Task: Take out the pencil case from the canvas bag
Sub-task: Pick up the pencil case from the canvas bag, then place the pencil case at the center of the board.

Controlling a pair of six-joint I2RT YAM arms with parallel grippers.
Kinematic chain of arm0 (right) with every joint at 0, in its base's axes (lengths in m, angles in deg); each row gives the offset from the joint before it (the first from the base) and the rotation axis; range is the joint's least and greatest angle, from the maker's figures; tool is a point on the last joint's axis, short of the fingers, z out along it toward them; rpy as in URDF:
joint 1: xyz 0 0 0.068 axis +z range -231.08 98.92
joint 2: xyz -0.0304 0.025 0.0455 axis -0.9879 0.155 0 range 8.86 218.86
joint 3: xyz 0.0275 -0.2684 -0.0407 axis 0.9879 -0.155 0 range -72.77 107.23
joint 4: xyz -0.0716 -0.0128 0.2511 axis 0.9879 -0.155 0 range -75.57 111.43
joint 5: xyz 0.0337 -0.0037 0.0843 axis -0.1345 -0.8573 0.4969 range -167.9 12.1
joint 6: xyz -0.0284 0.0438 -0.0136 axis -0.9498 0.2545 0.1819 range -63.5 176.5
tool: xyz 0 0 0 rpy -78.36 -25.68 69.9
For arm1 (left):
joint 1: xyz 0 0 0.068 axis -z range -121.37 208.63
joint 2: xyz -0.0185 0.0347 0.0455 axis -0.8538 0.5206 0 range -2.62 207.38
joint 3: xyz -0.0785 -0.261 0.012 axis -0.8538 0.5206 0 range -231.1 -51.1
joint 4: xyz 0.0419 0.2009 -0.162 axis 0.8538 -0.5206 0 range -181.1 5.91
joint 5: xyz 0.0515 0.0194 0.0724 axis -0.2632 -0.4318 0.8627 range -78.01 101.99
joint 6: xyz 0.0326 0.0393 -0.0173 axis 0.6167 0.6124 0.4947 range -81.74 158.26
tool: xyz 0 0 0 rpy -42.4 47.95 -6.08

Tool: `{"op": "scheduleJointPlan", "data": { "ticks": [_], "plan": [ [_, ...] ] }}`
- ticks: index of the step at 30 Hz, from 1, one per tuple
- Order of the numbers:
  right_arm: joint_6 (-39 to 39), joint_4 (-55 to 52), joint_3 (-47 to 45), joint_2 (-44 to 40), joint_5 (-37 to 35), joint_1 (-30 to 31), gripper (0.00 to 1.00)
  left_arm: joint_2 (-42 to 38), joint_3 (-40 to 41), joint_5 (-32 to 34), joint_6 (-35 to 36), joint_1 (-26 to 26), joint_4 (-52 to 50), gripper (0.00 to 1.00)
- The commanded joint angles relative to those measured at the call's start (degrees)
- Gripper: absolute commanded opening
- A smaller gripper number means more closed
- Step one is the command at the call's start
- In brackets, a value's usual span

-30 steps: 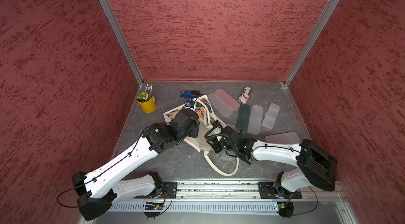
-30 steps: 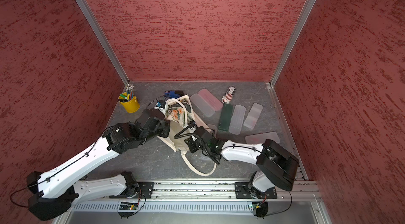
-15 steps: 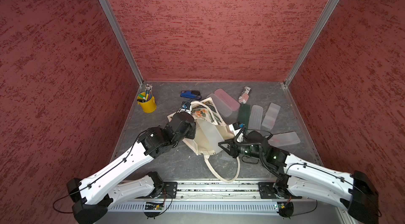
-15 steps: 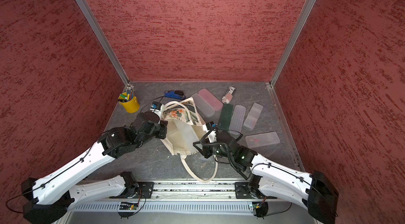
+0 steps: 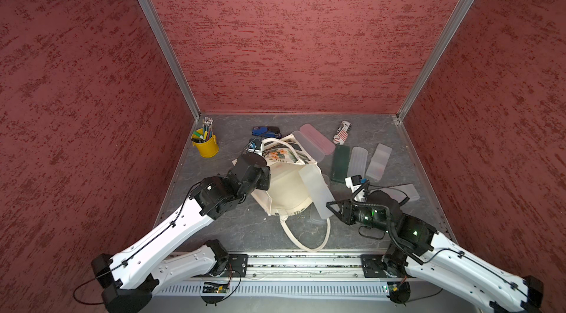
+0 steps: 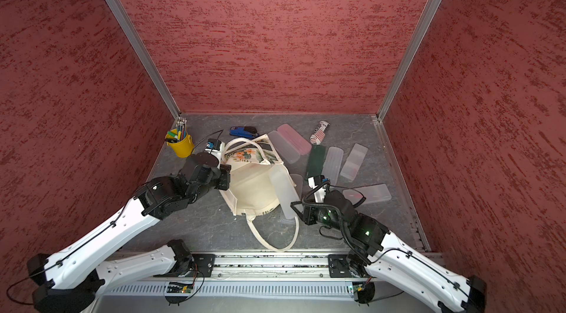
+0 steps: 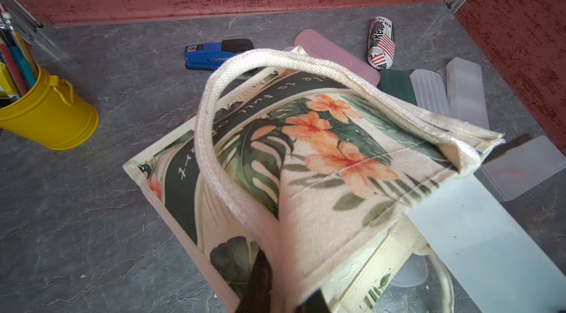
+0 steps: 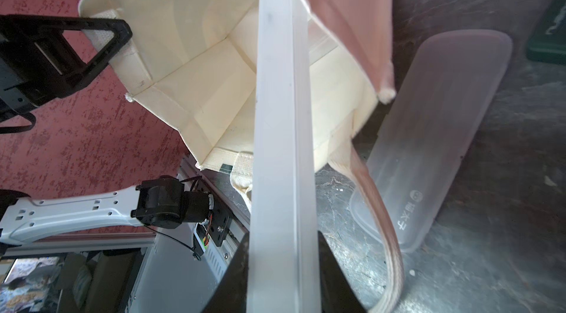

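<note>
Left end effector (image 7: 284, 296): we note its fingers (image 7: 260, 280) pressed together on the cloth of the canvas bag (image 7: 321, 149), one on the printed outer face and one on the plain inner side. From the right wrist view the same end effector (image 8: 121, 31) pinches the rim of the bag (image 8: 199, 66) at the sewn foot of a handle and holds that edge up, so the mouth gapes.

Right end effector (image 8: 284, 280): jaws part-way apart and clamped on the two long sides of the pencil case (image 8: 281, 112), a frosted, translucent, oblong box. We see nothing else in this grip.

Position of the pencil case: in both top views it slopes from the right end effector (image 5: 332, 207) up to the bag's mouth. Its far end (image 5: 306, 173) lies within the opening, under the raised printed panel; the near end is outside and clear of the tabletop (image 5: 245, 228).

The bag (image 6: 251, 185) lies on its side mid-tabletop. Its lower handle (image 5: 306, 234) trails loose on the surface. A second frosted case (image 8: 428, 143) lies flat beneath the held one, apart from it.
</note>
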Motion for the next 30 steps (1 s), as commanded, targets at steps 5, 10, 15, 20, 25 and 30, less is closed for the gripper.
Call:
{"op": "scheduleJointPlan", "data": {
  "ticks": [5,10,15,20,25,30],
  "plan": [
    [6.88,-6.19,-0.23,-13.65,-15.80,-0.91,0.01,-0.88,-2.85,-0.98,1.87,-1.40,2.29,0.00],
    [6.54,-6.01,2.60,-17.35,-20.19,-0.97,0.03,-3.05,-4.71,-1.35,-0.27,-1.35,-0.07,0.00],
    [5.55,-4.76,2.72,-12.90,-21.72,-0.93,0.02,-8.68,-3.12,-3.70,-2.29,-1.40,2.73,0.00],
    [4.30,4.33,-1.30,-11.45,-18.91,-0.91,0.02,-9.88,-5.64,-0.17,-1.64,-1.82,-2.54,0.00],
    [2.98,8.10,-2.34,-7.94,-18.46,-0.91,0.03,-10.47,-8.70,1.54,-1.55,-1.93,-6.87,0.00],
    [1.16,14.07,-5.05,-4.08,-16.33,-0.91,0.03,-10.15,-12.09,4.57,1.09,-3.56,-10.28,0.00]
  ]
}}
